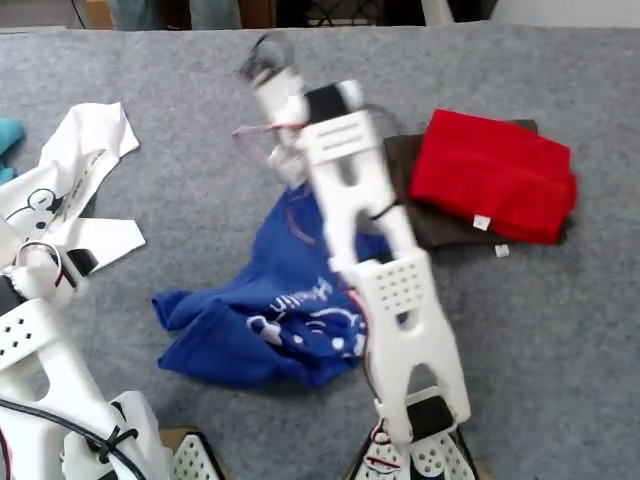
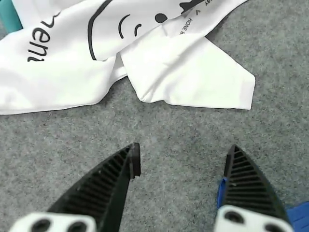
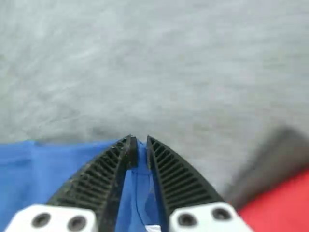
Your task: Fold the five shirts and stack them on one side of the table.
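The white shirt (image 2: 183, 82) carries black print. In the left wrist view, large lowercase letters stand at the upper left of the frame and are cut by the shirt's folds, so no whole word shows. A short line of small capitals slants across the top centre, beside a drawn figure of curves and dots. In the high view the blue shirt (image 1: 250, 335), at lower centre, bears white script and white shapes, creased and too blurred to read. A small white tag (image 1: 481, 222) sits at the lower edge of the red shirt (image 1: 490, 170), and a second tag (image 1: 502, 250) sits on the dark shirt (image 1: 440, 228) beneath it; neither tag is legible.
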Controlling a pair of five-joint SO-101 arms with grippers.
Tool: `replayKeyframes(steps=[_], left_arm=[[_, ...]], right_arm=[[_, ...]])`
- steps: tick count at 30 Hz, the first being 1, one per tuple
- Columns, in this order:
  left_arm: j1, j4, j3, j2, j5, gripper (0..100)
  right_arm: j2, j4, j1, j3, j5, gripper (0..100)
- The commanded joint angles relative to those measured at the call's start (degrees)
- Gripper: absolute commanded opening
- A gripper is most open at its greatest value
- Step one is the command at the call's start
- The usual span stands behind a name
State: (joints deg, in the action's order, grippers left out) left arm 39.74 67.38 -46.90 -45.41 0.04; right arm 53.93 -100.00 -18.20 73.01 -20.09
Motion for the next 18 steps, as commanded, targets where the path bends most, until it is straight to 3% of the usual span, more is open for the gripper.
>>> replayKeyframes(steps=[1, 7, 10, 18], left_arm=[[-0.66, -0.88, 2.42, -0.53, 0.26, 30], [-7.96, -0.70, 3.47, -0.53, 0.18, 30], [-13.32, -1.05, 4.44, -0.44, 0.70, 30], [-22.02, -8.79, 9.80, 3.87, 10.37, 30]], right_arm=[[-5.14, 2.20, 5.54, 9.10, 0.53, 1.8], [-5.23, 9.93, 13.36, 23.08, 6.59, 1.8], [-4.88, 12.75, 15.65, 20.97, 7.38, 1.8], [6.81, 21.10, 19.43, 16.40, 11.78, 1.8]])
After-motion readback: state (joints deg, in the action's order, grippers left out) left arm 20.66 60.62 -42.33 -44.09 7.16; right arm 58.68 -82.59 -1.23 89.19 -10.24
